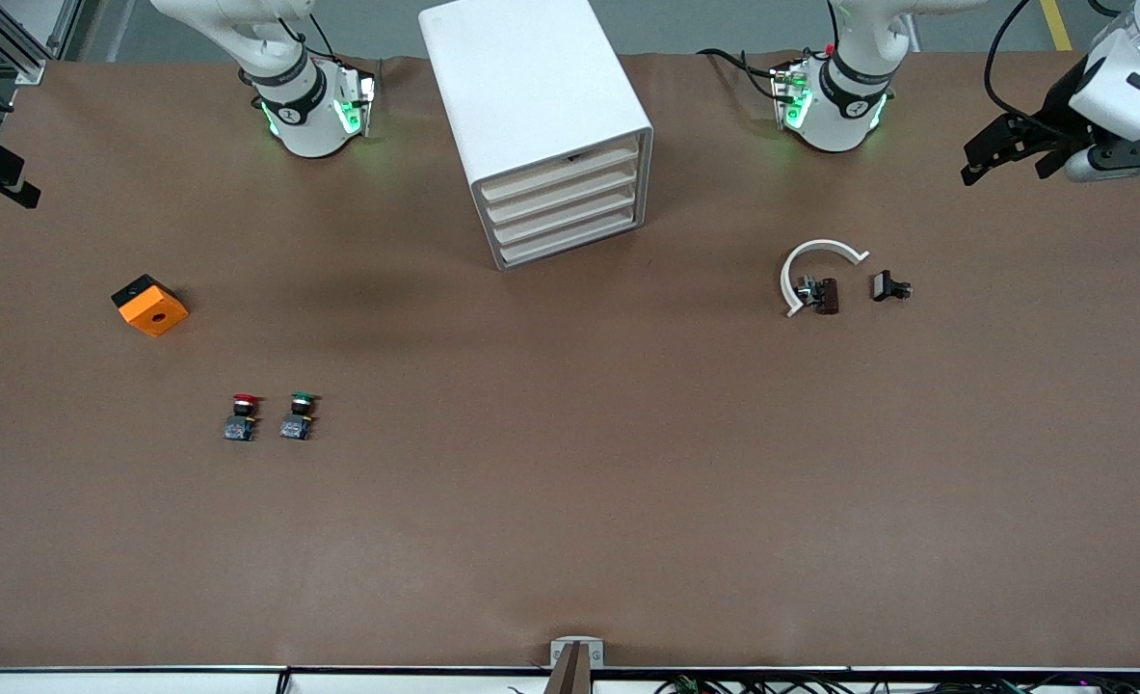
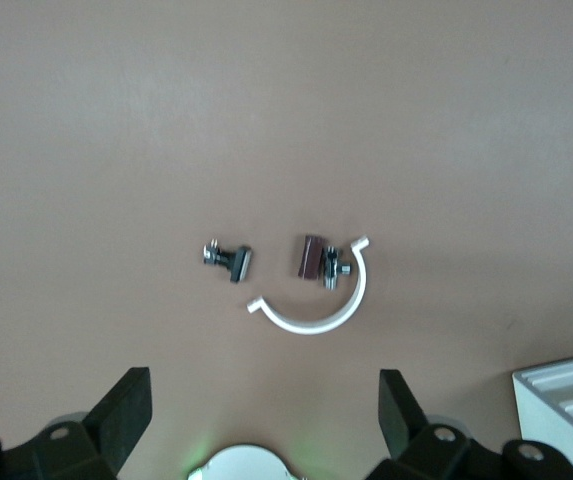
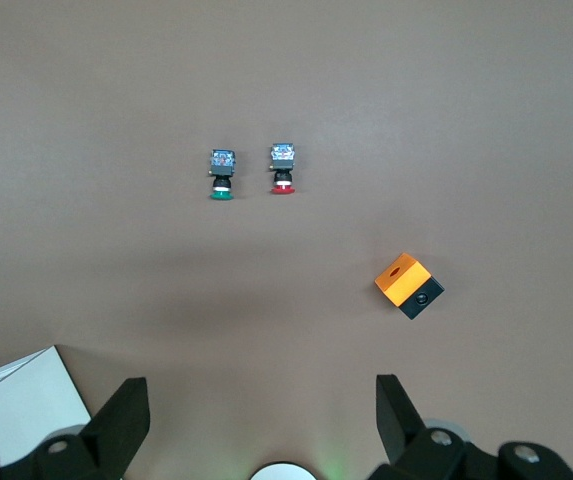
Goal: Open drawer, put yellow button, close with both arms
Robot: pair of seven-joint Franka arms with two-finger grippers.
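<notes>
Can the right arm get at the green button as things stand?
Likely yes: the green button stands in the open, apart from the red button, and the right gripper has open jaws.

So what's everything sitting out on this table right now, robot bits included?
table: one, brown, under everything
cabinet: one, white, between the two arm bases
drawers: four, cream fronts, stacked in the cabinet, all shut
orange block: one, orange with a black side, toward the right arm's end
red-capped button: one, nearer the front camera than the orange block
green-capped button: one, beside the red-capped button
curved clip: one, white, toward the left arm's end, with a small brown-and-metal piece at it
small black part: one, beside the curved clip
left gripper: one, black, open, over the curved clip
right gripper: one, black, open, above the table by the buttons
</notes>
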